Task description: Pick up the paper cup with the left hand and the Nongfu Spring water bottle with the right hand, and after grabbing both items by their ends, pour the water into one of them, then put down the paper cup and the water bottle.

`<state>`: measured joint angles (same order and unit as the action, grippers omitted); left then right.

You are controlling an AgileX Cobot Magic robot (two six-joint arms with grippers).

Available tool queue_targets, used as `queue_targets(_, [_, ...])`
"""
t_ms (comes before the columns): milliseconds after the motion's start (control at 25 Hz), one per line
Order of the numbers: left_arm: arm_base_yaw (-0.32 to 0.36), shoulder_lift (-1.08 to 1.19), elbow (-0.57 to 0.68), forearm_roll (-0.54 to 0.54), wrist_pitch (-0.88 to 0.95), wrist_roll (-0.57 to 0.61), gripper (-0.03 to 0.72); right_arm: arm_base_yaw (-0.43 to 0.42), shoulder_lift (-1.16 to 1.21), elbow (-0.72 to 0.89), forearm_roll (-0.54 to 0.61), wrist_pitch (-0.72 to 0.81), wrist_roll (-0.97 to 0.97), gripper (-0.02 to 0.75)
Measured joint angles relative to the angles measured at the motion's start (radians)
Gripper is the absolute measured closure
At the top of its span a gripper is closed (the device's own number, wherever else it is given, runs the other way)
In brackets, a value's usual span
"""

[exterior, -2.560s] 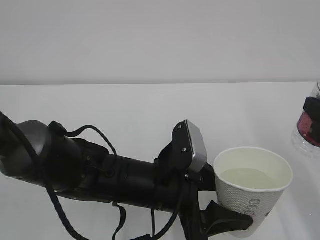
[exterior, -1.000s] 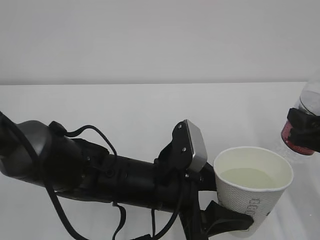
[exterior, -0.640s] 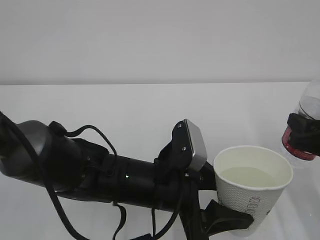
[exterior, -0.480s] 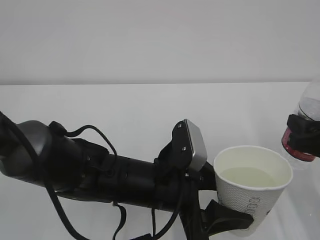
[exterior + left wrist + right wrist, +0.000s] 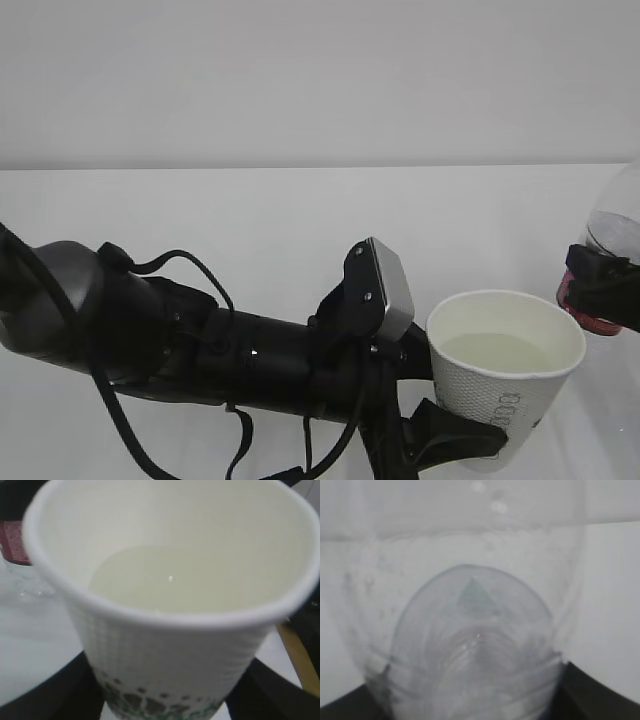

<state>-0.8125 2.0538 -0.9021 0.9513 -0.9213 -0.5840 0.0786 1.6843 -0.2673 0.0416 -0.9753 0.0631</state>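
Left claw (image 5: 470,440) pinches paper cup (image 5: 505,385), its grey lettering seemingly unreadable.

White paper cup (image 5: 505,385) with green logo; clear bottle (image 5: 606,270) with red label.

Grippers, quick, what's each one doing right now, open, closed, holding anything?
Left gripper: closed on the small white tapered paper cup, which has water in it.
Right gripper: closed on the clear ribbed plastic water bottle with the red label.
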Motion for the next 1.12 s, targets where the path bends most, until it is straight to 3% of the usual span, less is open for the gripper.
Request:
queue_targets(680, [0.000, 0.000, 0.000, -0.025, 0.000, 0.000, 0.196, 0.000, 0.062, -0.006, 0.011, -0.031, 0.000, 0.316])
queue_targets(1120, [0.000, 0.000, 0.000, -0.025, 0.000, 0.000, 0.196, 0.000, 0.062, -0.006, 0.012, -0.029, 0.000, 0.272])
